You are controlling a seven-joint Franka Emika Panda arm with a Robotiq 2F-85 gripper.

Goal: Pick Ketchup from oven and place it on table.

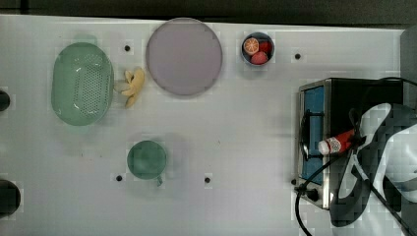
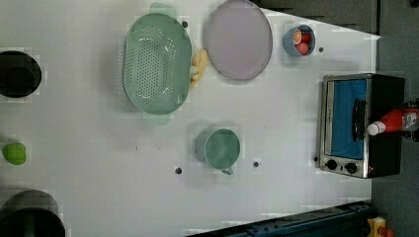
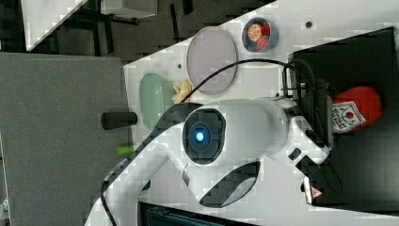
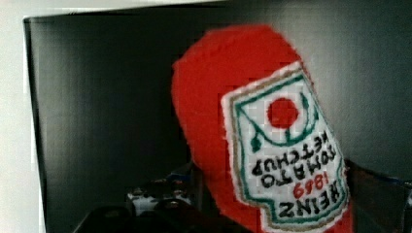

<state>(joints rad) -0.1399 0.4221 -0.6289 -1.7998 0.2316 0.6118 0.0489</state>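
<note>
Top view and left view look straight down on the worktop [image 1: 236, 123] from afar, sharing the oven [image 2: 380, 123]. Right view looks from behind the arm. Wrist view sits close to the ketchup [image 4: 243, 131], beside the end effector.

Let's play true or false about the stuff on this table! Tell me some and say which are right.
1. The ketchup lies on top of the oven. True.
2. The green cup is full of fruit. False: the fruit sits in the small bowl.
3. The oven door is closed. True.
4. The bananas lie on the lilac plate. False: they lie on the table, between the plate and the green colander.
</note>
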